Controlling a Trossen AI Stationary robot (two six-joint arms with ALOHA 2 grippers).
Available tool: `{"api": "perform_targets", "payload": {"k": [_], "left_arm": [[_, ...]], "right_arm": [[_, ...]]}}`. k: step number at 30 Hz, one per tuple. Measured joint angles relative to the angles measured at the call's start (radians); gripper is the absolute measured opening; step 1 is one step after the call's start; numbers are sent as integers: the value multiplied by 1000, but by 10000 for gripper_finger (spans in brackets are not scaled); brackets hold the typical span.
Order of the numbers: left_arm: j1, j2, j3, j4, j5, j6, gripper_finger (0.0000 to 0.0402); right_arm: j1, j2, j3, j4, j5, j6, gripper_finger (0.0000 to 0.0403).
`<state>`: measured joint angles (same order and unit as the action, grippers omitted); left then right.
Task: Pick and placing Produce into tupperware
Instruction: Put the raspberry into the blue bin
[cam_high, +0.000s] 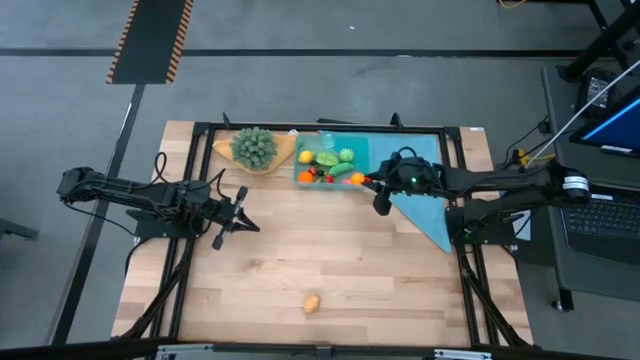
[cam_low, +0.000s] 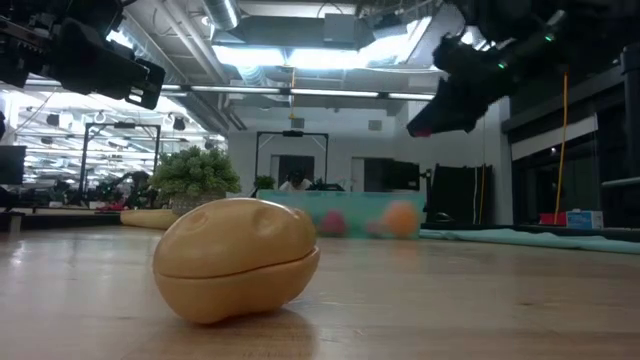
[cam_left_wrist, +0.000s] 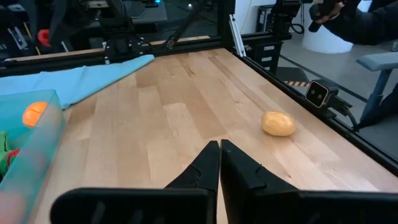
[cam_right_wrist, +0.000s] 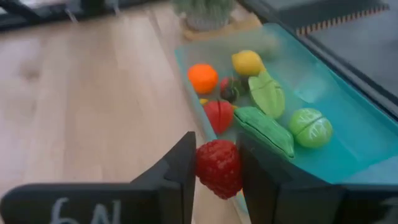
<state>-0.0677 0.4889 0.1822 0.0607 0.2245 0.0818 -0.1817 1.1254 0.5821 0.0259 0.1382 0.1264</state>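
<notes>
Right gripper (cam_right_wrist: 214, 171) is clasping a red strawberry (cam_right_wrist: 219, 167) over the tupperware (cam_right_wrist: 348, 146) at upper centre; left gripper (cam_left_wrist: 219, 163) is hanging clenched and empty at centre left.

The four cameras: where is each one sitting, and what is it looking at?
High view: above the table, looking straight down; both arms show.
Low view: at tabletop height, facing the tan potato; arms overhead.
Left wrist view: on the left arm, past the shut left gripper toward that potato.
Right wrist view: on the right arm; the right gripper holds a strawberry beside the tupperware.
Shared: the potato shows in high, low and left wrist views.
</notes>
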Motion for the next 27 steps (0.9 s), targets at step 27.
{"api": "perform_targets", "payload": {"k": [27], "left_arm": [[0, 0, 0, 0, 0, 0, 5]], "right_arm": [[1, -87, -301, 562, 39, -5, 98]]}}
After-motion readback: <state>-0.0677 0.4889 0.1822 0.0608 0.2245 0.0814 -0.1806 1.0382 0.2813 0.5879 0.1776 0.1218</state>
